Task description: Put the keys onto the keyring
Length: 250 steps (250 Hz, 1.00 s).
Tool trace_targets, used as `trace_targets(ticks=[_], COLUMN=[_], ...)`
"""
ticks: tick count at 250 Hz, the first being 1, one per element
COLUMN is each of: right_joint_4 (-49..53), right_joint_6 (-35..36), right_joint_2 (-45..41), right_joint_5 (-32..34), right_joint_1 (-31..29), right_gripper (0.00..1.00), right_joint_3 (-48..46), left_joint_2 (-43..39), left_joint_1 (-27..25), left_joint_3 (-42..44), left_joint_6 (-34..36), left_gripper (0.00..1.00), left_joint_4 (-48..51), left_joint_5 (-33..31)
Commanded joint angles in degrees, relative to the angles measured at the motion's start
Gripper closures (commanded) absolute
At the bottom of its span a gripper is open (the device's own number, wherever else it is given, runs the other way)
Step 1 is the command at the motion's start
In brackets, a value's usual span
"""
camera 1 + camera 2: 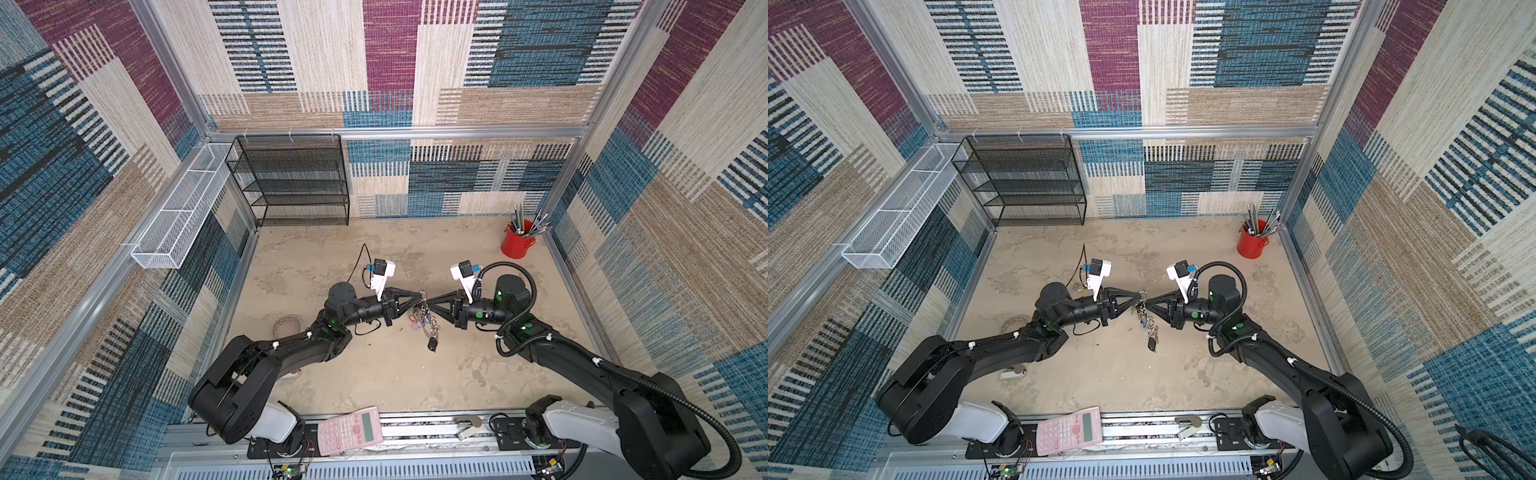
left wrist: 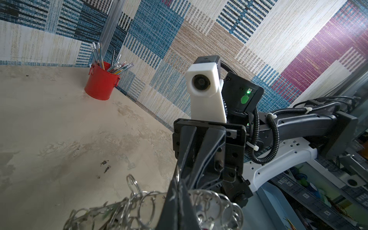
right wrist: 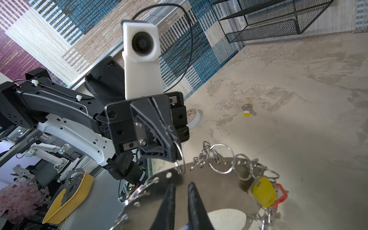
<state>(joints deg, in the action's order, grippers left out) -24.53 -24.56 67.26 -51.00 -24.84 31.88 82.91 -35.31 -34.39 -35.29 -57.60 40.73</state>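
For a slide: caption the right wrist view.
Left gripper pinches a ring on the grey keyring, right fingers slightly apart in front of it; yellow-tagged keys on the table.

You have: one keyring (image 3: 209, 189), one loose yellow-tagged key (image 3: 248, 112), one tape roll (image 3: 194, 119), one red pencil pot (image 1: 516, 245), one black mesh rack (image 1: 291, 178), one white wire basket (image 1: 174, 220), one pink calculator (image 1: 350, 428), two robot arms (image 1: 266, 365) (image 1: 582, 361).

From high overhead, looking down in both top views, sharing the whole table (image 1: 374, 386). From each wrist, close in, facing one another across the keyring (image 3: 219, 185): left claw (image 3: 174, 149) one way, right claw (image 2: 180, 179) the other.
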Motion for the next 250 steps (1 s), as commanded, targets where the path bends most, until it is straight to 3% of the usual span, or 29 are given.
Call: trace_targets(ticks=[1, 56, 125, 169, 199, 250], right_joint_4=[-1.77, -2.25, -4.05, -4.45, -8.78, -19.14], right_joint_6=[0.09, 0.08, -0.15, -0.45, -3.33, -8.53], right_joint_2=[0.56, 2.64, 4.67, 2.1, -1.19, -0.82], right_joint_5=[-0.7, -0.72, -0.27, 0.03, -2.58, -6.35], right_joint_1=[-0.16, -0.21, -0.21, 2.39, 6.12, 7.66], right_gripper=[0.84, 0.85, 0.85, 0.86, 0.76, 0.72], right_joint_3=[0.37, 1.07, 1.39, -1.0, -4.35, -7.64], left_joint_2=[-1.75, -3.18, 4.3, 6.56, 6.29, 7.58], left_joint_1=[-1.29, -4.7, -4.76, -4.55, -4.55, -4.59], left_joint_3=[0.71, 3.3, 5.3, 5.9, 6.17, 6.4], left_joint_6=[3.89, 6.85, 0.13, -1.44, -1.37, -1.8], left_gripper=[1.0, 1.0, 1.0, 1.0, 1.0, 1.0], left_joint_4=[0.61, -0.94, -15.01, -17.91, -17.13, -19.59], left_joint_5=[-5.77, -13.05, -13.16, -13.72, -13.69, -13.47])
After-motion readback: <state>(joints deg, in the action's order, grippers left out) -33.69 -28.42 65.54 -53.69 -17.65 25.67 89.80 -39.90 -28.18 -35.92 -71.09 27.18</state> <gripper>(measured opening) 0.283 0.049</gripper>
